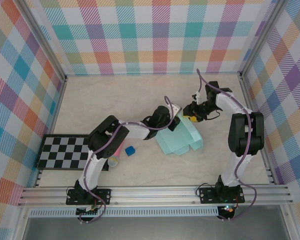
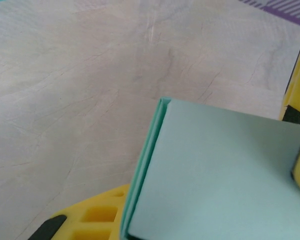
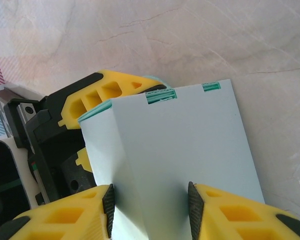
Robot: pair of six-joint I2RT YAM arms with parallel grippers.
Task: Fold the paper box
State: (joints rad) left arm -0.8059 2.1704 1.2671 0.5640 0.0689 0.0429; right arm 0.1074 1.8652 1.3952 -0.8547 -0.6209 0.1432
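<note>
Two grippers are meeting at the far edge of the box [image 1: 182, 141], which is lying in the middle of the table [image 1: 140, 95]. You are seeing the right gripper [image 3: 150, 200] closing on a folded panel between its pads [image 3: 109, 202], while the left gripper [image 2: 200, 185] is straddling another panel; you cannot tell whether it is clenching.

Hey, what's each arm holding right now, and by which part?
The jaws of the right gripper are still closing on the paper box across its folded-up end panel; for the left gripper it cannot be told.

I see the box [image 1: 180, 141]: pale mint card, part-folded, panels raised, lying on the bench [image 1: 115, 100] just right of centre.
</note>
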